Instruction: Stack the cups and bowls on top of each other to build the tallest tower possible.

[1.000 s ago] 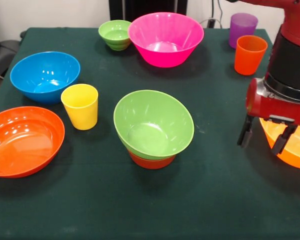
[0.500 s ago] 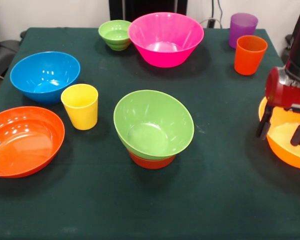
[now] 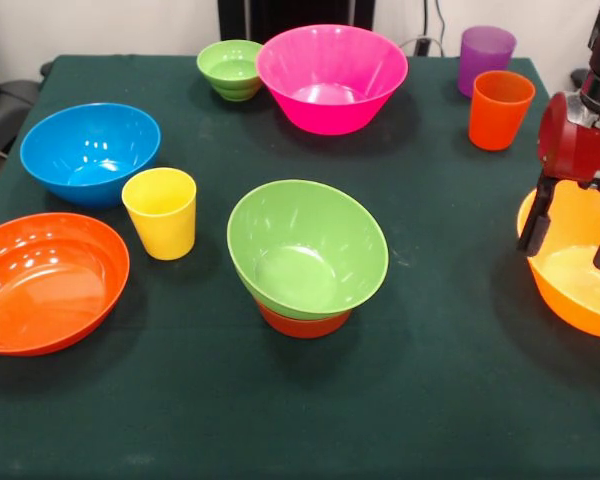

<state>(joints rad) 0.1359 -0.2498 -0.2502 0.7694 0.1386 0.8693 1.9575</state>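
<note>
The yellow-orange bowl at 3 o'clock is cut off by the edge and part-hidden by the gripper, whose jaws hang spread over its rim holding nothing, while the empty green bowl at centre sits tilted in a mostly hidden red-orange bowl.

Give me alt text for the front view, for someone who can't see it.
A red gripper, fingers open, hangs over a yellow-orange bowl at the right edge of a dark green table. At centre, a medium green bowl sits on a small red-orange bowl; other bowls and cups stand around.
</note>
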